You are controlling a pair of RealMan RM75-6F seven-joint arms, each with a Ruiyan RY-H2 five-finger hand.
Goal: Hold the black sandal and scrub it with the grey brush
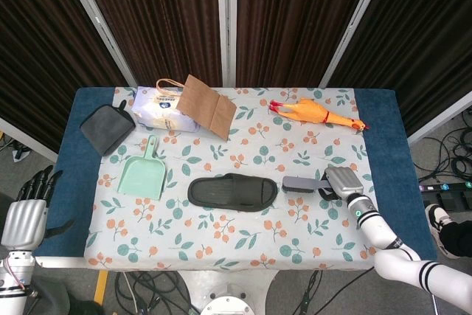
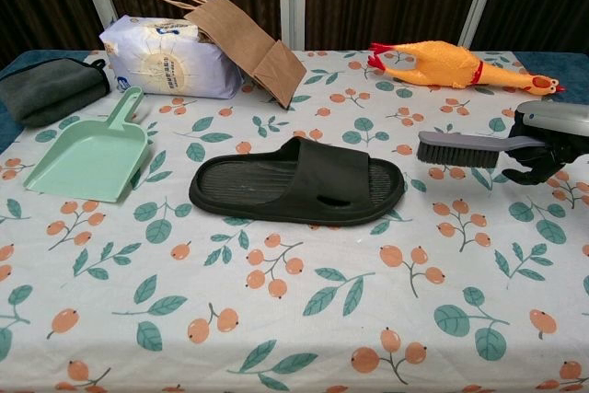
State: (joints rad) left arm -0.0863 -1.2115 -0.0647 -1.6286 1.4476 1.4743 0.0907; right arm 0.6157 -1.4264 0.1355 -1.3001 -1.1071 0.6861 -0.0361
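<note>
The black sandal [image 2: 296, 181] lay on a white cloth [image 2: 276, 319] printed with orange berries and green leaves; the dustpan [image 2: 90, 154] was mint, the far rubber chicken [image 2: 451, 63] yellow-orange.

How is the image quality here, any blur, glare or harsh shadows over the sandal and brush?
Head view: even light, sharp, no glare; black sandal and grey brush small but clear. Chest view: crisp, with a soft shadow under the brush; the right hand is cut by the frame edge, and the sandal's dark sole shows little detail.
</note>
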